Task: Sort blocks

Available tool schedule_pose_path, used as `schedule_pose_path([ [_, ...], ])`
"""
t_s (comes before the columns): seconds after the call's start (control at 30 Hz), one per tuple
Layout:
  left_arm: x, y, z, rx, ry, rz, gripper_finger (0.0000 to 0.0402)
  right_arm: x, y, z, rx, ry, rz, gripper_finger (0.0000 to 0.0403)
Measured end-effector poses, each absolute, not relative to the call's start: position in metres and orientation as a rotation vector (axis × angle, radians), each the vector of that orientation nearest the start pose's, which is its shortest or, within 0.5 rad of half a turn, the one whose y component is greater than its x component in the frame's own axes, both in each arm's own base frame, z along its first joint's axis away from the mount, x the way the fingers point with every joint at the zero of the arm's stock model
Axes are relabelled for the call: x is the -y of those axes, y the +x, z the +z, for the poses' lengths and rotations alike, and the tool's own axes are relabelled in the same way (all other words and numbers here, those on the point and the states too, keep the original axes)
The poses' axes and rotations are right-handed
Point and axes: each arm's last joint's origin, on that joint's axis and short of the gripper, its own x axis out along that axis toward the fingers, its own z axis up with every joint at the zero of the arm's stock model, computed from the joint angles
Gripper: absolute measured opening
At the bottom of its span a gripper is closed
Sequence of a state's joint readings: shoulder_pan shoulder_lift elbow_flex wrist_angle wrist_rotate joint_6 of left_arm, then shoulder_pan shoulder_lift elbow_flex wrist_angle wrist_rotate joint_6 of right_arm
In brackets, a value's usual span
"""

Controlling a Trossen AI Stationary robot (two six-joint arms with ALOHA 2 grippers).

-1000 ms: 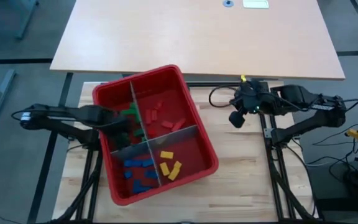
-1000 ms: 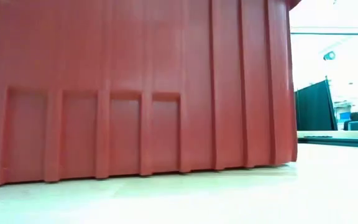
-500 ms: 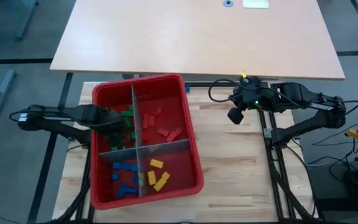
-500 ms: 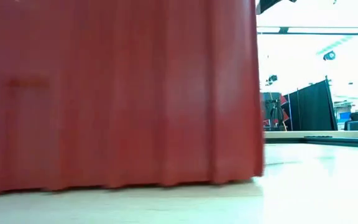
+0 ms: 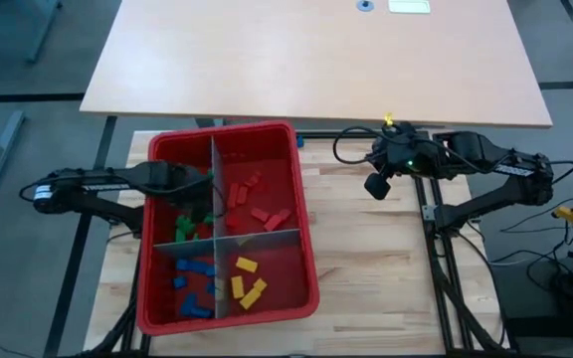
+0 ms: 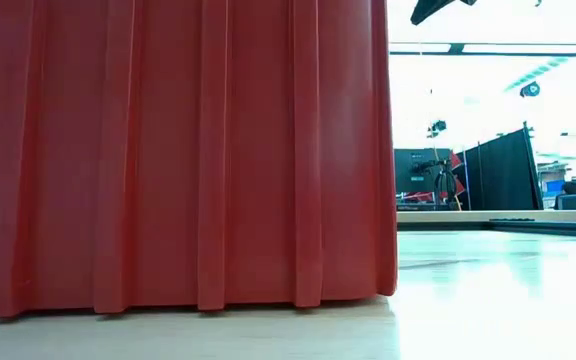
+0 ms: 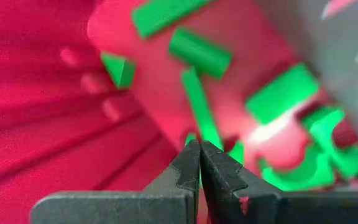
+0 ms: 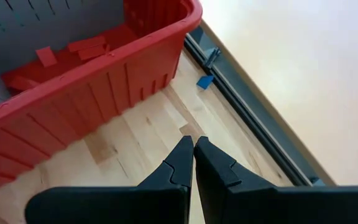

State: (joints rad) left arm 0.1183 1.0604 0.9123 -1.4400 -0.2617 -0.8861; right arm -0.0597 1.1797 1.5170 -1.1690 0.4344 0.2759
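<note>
- My left gripper (image 7: 199,163) sits pinched together, empty, inside the bin (image 5: 304,229) over the green blocks (image 5: 193,225).
- Right gripper (image 8: 193,155), fingers together, waits beside the bin.
- Blocks look light, stiff, slick; I'd pinch the long sides.

High view: straight down over the bench (image 5: 386,268), both arms and the red bin (image 5: 306,239).
Low view: bench height, level, pressed close against the bin's wall.
Left wrist view: inside the bin, very near green blocks (image 7: 201,53).
Right wrist view: slanting down at the bin's corner.
</note>
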Motion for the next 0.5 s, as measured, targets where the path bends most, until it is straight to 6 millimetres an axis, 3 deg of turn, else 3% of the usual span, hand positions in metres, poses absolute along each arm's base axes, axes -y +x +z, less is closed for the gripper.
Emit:
schedule_pose_path([
  [0.3, -0.062, 0.161, 0.252, -1.256, -0.564, 0.950, 0.0000, 0.023, 0.193, 0.415, -0.758, 0.112, -0.550, 0.0000],
  [0.5, -0.082, 0.164, 0.255, -1.264, -0.558, 0.987, 0.0000, 0.023, 0.193, 0.415, -0.757, 0.113, -0.551, 0.0000],
])
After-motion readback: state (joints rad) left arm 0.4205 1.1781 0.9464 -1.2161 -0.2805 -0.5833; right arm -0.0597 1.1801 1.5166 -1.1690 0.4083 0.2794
